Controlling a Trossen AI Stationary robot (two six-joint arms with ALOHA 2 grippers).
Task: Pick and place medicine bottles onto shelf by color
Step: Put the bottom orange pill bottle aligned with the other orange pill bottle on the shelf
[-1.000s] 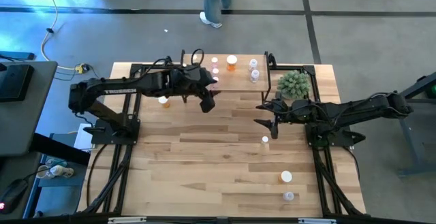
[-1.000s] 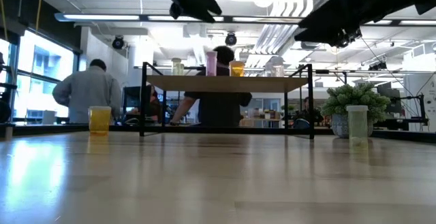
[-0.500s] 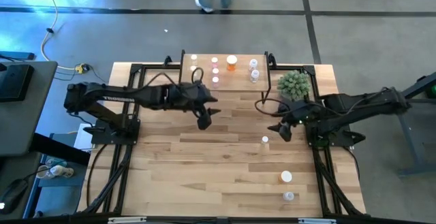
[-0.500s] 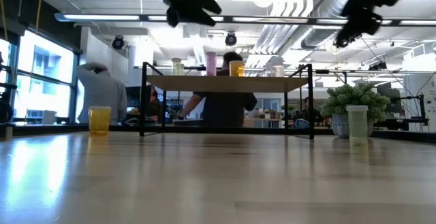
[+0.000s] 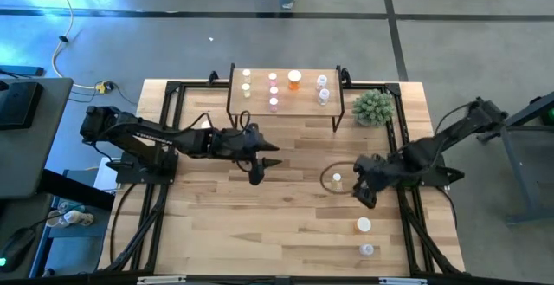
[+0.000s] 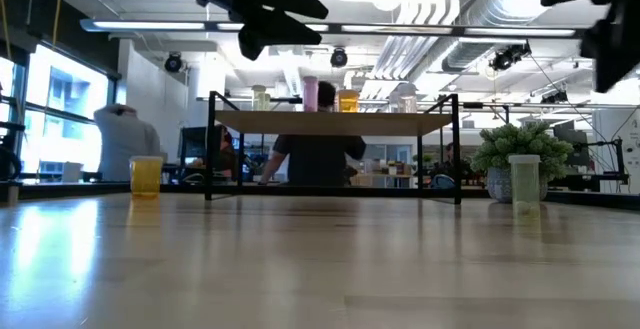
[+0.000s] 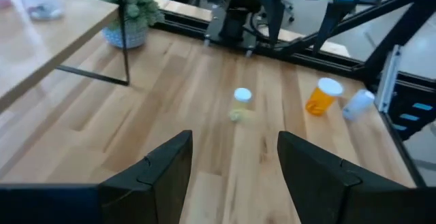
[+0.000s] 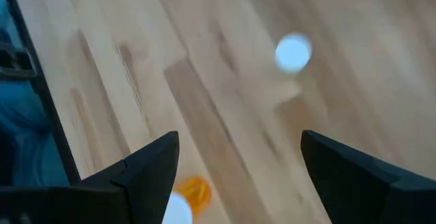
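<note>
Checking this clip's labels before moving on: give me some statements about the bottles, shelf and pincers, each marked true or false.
1. The shelf already carries several bottles. True.
2. The right pincer grips an orange bottle. False: it is open and empty, beside the pale bottle.
3. The orange bottle lies on the table near the right edge. True.
4. The left pincer holds a pink bottle. False: its fingers are apart with nothing between them.

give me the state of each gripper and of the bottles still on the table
left gripper: open, empty, over mid-table
right gripper: open, empty, above the pale bottle
pale bottle: upright on the table
orange bottle: on its side, near the table's front right
clear bottle: on its side, beside the orange bottle
</note>
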